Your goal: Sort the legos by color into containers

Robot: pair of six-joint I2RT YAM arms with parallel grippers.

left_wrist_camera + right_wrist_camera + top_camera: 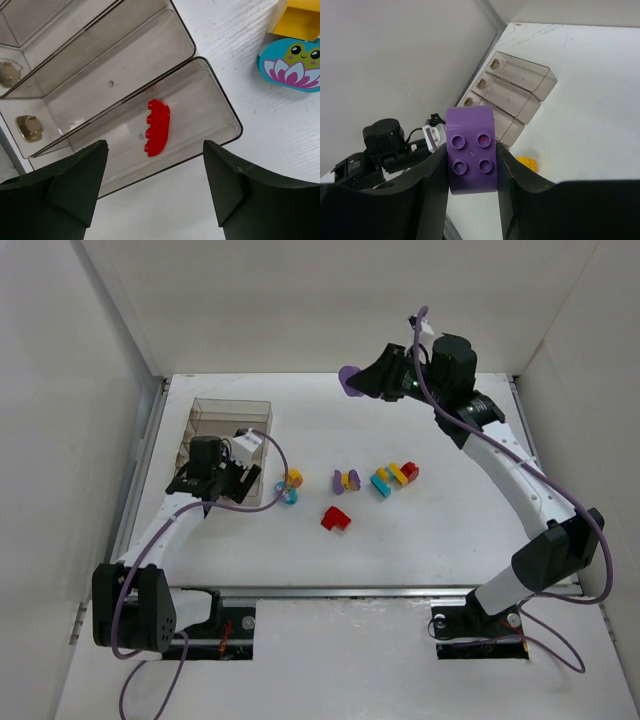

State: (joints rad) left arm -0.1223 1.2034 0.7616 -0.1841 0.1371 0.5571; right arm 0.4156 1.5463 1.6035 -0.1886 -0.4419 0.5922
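One red brick (157, 127) lies in the organizer's (222, 92) end compartment under our left gripper (154, 162), jaws apart, our right gripper (471, 172) clamps a purple brick (470, 145) aloft, and mixed clusters (393, 478) lie unsorted on the table (450, 530).

From above, the left gripper (232, 483) covers the near end of the box (232, 410), so the red brick (157, 127) inside cannot be seen there. In the left wrist view, the yellow brick (297, 20) and the frog brick (292, 65) run off the edges, and so does the box. In the right wrist view, the purple brick (471, 147) hides the box's near end, so only 3 parts show. A finger (520, 192) of the right gripper (471, 152) covers part of the yellow brick.
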